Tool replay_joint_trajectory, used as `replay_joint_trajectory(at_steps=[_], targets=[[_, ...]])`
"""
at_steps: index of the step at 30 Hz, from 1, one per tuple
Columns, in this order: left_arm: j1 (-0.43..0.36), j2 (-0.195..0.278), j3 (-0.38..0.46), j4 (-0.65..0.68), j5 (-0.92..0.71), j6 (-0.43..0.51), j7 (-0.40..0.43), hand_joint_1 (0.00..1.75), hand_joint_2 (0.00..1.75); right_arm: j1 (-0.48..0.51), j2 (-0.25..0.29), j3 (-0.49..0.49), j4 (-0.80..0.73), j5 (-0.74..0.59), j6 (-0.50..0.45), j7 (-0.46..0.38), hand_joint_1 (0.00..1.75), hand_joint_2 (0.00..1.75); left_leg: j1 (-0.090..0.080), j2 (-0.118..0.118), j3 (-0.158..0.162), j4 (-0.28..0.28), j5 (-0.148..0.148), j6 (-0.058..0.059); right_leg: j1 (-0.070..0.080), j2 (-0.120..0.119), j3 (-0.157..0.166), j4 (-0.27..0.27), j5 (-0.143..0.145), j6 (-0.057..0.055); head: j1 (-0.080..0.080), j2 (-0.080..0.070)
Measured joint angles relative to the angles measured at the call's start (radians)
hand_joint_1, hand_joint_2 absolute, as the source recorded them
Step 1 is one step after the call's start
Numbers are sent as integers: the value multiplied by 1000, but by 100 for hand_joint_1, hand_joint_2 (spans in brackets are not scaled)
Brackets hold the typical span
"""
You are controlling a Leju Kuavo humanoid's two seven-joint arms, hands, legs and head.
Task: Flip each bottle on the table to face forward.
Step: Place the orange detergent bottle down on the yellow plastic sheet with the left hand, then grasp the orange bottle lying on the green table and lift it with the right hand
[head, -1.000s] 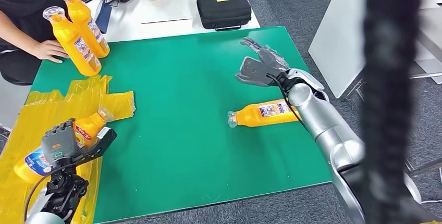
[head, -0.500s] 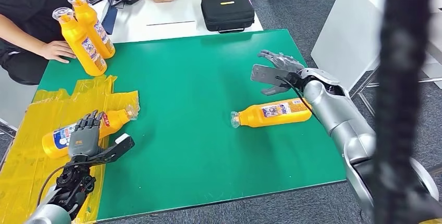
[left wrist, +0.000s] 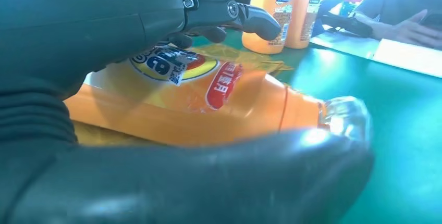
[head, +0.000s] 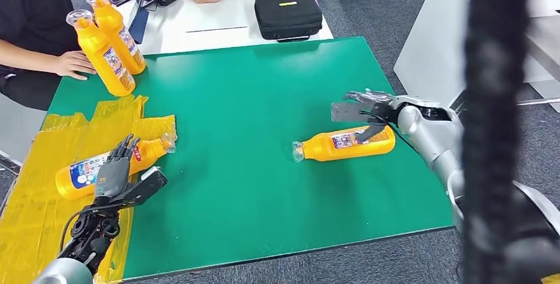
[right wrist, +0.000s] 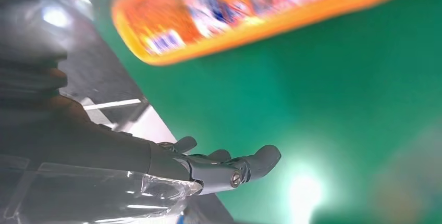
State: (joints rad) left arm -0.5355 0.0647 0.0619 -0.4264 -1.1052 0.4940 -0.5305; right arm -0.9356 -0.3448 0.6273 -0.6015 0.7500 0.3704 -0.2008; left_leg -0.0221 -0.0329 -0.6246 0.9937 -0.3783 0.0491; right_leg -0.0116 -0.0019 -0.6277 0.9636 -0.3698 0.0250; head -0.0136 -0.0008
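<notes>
Orange bottle point(head: 345, 143) lying sideways, label up | right hand point(head: 362, 111) spread above; left hand point(head: 122, 172) spread, empty

Robot lab or office test area: green mat point(head: 251, 132) on tabletop, grey carpet floor point(head: 370, 0), white desk point(head: 198, 23) with black case point(head: 288, 14), seated people point(head: 33, 20) watching.

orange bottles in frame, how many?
4. Two standing bottles stand together at the green mat's far left corner; one lies on the yellow sheet under the left hand; one lies near the right hand. None seem hidden.
</notes>
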Motion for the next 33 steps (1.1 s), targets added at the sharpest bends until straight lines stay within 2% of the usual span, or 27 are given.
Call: replay_joint_trajectory(at_steps=[8,12,15,19,25,30,33], targets=[[-7,-2,-3,-7,72,-16,-10,0,0,17,-139,47,-33,-79,105,8,0,175,-1,0,-1,0,-1,1,-1,0,-1,0,0,1,0,0],[-10,-2,-4,-7,92,-23,-17,0,0,41,-198,60,-72,-91,124,24,0,175,-1,2,-1,0,-2,2,0,1,-1,0,0,1,0,0],[-14,-2,-5,-7,104,-31,-26,0,0,63,-222,70,-88,-90,123,34,0,175,-1,3,-1,0,-2,3,0,1,-2,0,0,1,0,0],[-20,-5,-15,-7,122,-38,-34,0,0,89,-214,86,-83,-70,72,37,0,175,-1,5,-2,0,-2,2,0,2,-2,0,0,1,0,0],[-22,-10,-33,-7,152,-44,-41,0,0,103,-131,104,-24,-38,-92,38,0,175,0,8,-2,0,-2,2,0,4,-4,0,0,1,0,0],[-22,-10,-36,-7,154,-44,-42,0,0,104,-117,106,-17,-38,-106,38,0,175,0,8,-2,0,-2,2,0,4,-4,0,0,1,0,0],[-21,-11,-43,-7,158,-44,-43,0,0,104,-81,109,0,-38,-129,39,0,175,0,7,-2,0,-2,2,0,3,-4,0,0,1,0,0]])
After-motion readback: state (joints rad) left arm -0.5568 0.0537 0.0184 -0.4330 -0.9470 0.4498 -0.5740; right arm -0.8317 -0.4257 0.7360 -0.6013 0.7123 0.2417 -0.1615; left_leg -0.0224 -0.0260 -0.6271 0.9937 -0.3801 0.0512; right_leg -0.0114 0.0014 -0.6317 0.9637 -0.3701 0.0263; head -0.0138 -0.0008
